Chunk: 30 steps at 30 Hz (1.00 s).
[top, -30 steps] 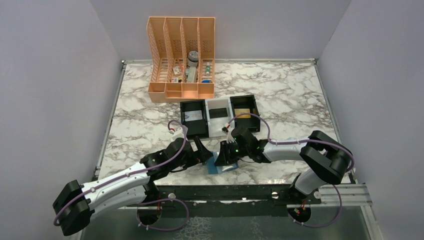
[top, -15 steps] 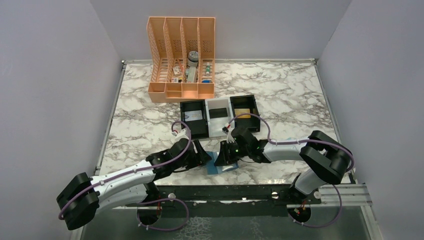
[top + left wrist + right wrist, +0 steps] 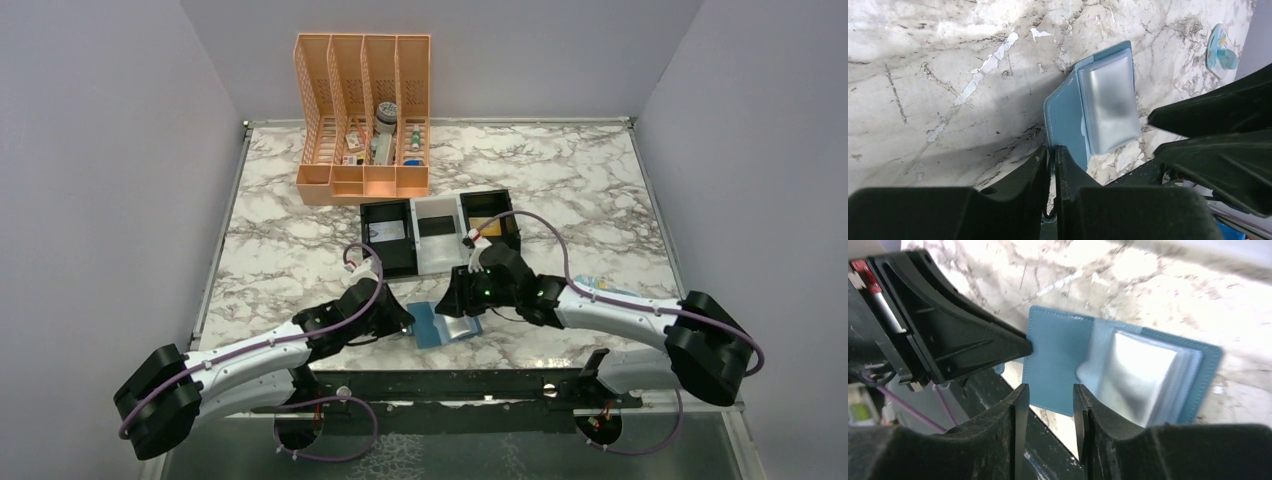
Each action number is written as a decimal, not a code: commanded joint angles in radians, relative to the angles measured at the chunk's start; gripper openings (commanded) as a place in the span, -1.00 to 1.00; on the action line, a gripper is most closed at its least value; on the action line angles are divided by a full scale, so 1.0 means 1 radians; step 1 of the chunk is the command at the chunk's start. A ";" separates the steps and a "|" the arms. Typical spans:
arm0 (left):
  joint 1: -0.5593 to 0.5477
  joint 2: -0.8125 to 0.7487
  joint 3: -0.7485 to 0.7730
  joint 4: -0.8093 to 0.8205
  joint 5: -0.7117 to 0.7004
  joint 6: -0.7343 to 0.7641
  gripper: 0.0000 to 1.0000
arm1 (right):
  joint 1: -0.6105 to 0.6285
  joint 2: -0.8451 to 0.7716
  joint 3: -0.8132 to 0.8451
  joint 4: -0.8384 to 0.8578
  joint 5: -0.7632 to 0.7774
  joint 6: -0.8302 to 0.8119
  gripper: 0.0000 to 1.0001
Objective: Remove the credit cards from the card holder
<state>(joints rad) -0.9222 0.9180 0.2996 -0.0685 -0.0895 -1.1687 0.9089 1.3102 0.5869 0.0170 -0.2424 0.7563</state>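
The light-blue card holder [image 3: 445, 325] lies open on the marble near the front edge. Its clear sleeves [image 3: 1143, 375] stand fanned over the right panel. My left gripper [image 3: 1050, 152] is shut on the left panel's edge [image 3: 1065, 120] and shows in the top view as the left gripper [image 3: 405, 322]. My right gripper [image 3: 1048, 395] hovers just above the holder, open, with nothing between its fingers. It shows in the top view as the right gripper [image 3: 452, 300]. The sleeves look blurred and silvery, so I cannot make out credit cards inside. One black card [image 3: 437, 226] lies in the tray's middle compartment.
A black-and-white three-compartment tray [image 3: 440, 250] sits just behind the grippers. An orange file rack [image 3: 365, 185] with small items stands at the back. A pale blue packet [image 3: 600, 285] lies on the marble to the right, partly under the right arm.
The left gripper moved in and shut on the holder's left edge. The right gripper opened and drew back up and to the right, uncovering the open holder.
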 commanded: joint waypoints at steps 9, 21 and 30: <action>0.008 0.008 0.051 -0.012 -0.006 0.082 -0.73 | -0.066 -0.066 0.033 -0.236 0.174 -0.050 0.01; 0.008 0.054 0.079 -0.026 0.001 0.106 -0.73 | -0.065 -0.038 -0.013 -0.234 0.105 0.000 0.04; 0.008 0.074 0.086 -0.025 0.002 0.112 -0.74 | -0.066 -0.034 -0.034 -0.215 0.074 0.010 0.06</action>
<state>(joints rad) -0.9173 0.9817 0.3531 -0.0910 -0.0902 -1.0763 0.8425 1.2770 0.5686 -0.2165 -0.1310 0.7547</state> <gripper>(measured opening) 0.138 0.534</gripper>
